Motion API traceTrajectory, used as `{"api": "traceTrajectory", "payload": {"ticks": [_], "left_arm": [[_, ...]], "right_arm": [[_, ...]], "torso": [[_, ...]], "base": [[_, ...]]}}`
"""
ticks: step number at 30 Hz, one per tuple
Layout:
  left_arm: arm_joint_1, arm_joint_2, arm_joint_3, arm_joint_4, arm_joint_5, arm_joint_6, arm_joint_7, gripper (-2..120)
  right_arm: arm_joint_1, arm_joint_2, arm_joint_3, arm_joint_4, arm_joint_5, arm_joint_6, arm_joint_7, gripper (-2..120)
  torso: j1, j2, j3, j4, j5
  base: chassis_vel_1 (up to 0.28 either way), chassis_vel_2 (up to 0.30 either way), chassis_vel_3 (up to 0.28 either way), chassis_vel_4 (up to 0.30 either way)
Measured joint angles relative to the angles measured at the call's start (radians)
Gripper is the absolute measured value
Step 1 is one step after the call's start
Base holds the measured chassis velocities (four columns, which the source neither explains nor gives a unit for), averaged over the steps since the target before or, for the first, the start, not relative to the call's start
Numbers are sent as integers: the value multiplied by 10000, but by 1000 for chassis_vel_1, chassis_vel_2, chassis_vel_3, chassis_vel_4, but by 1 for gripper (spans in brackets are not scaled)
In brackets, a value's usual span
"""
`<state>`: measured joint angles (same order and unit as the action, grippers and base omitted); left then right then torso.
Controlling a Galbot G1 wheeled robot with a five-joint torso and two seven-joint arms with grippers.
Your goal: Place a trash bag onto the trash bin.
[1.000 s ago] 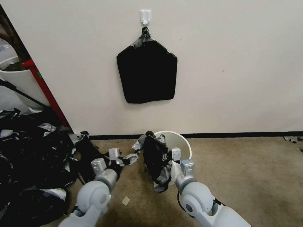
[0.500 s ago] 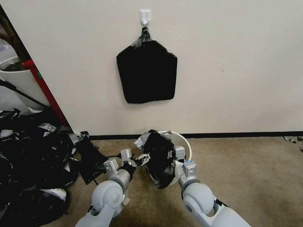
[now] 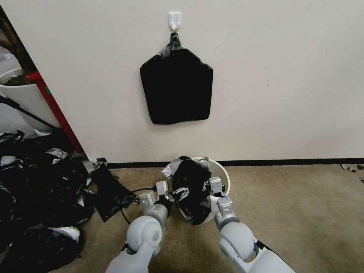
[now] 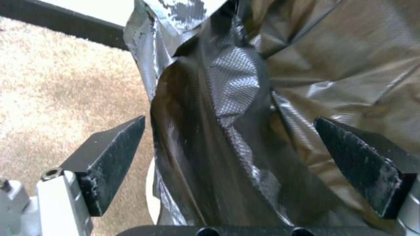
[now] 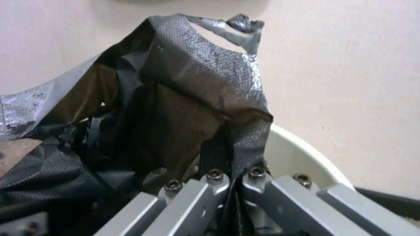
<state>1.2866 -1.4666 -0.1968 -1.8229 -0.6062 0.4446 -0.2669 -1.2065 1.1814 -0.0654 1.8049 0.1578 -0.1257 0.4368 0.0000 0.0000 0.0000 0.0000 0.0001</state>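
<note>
Trash bag (image 3: 193, 182) – glossy black, silvery crumpled folds – draped over trash bin (image 3: 223, 175).

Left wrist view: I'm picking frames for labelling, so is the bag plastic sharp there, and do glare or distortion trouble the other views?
Left wrist view: the trash bag is soft and smeared, with grey sheen on its folds, between the open left gripper. Right wrist view: bag texture crisp; the right gripper is pinching it, beside the trash bin. Head view: even light, wall edges bowed.
</note>
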Motion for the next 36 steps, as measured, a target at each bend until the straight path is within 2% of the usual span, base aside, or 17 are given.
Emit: {"api": "traceTrajectory", "payload": {"ticks": [3,10,13,18,21,22,26,27,29,30,32,33,36], "left_arm": [[-133,-148,100,257,290,-13,-63,95],[-335,-322,300,637,651,68,-104,81],[-376,-373,378,683,810,333,-203,69],[-362,-309,381,572,863,871,-315,57],[-296,-131,270,380,846,1412,-361,47],[-296,-131,270,380,846,1412,-361,47],[-200,184,-67,204,561,1809,-364,31],[-200,184,-67,204,561,1809,-364,31],[-123,360,-288,132,425,1817,-159,22],[-123,360,-288,132,425,1817,-159,22],[-64,477,-441,79,387,1771,139,15],[-15,585,-537,-3,371,1718,448,9],[43,748,-683,-209,380,1639,961,3]], "right_arm": [[-15,55,11,-32,-235,122,0,0],[-24,118,45,-61,-464,279,-5,0],[-36,115,49,-60,-463,342,-8,0],[-35,89,49,-57,-455,420,-14,0],[-11,58,48,-60,-455,483,-36,0],[-11,58,48,-60,-455,483,-36,0],[6,7,48,-152,-527,682,-208,0],[6,7,48,-152,-527,682,-208,0],[7,-40,68,-212,-551,864,-309,0],[7,-40,68,-212,-551,864,-309,0],[7,-75,101,-240,-562,985,-392,0],[8,-101,143,-242,-563,1028,-428,0],[19,-144,240,-237,-521,1049,-464,0]], "torso": [[0,0,0,0,0],[0,1,-1,3,2],[-2,1,-2,4,3],[-2,2,-3,3,1],[-2,2,-2,3,0],[-2,2,-2,3,0],[-2,2,-1,2,0],[-2,2,-1,2,0],[-1,0,1,1,-2],[-1,0,1,1,-2],[-1,-2,3,-1,-5],[0,-3,5,-5,-8],[0,-2,4,-7,-7]], "base": [[0,0,0,0],[0,0,0,0],[0,0,0,0],[0,0,0,0],[0,0,0,0],[0,0,0,0],[0,0,0,0],[0,0,0,0],[0,0,0,0],[0,0,0,0],[0,0,0,0],[0,0,0,0],[0,0,0,0]]}}
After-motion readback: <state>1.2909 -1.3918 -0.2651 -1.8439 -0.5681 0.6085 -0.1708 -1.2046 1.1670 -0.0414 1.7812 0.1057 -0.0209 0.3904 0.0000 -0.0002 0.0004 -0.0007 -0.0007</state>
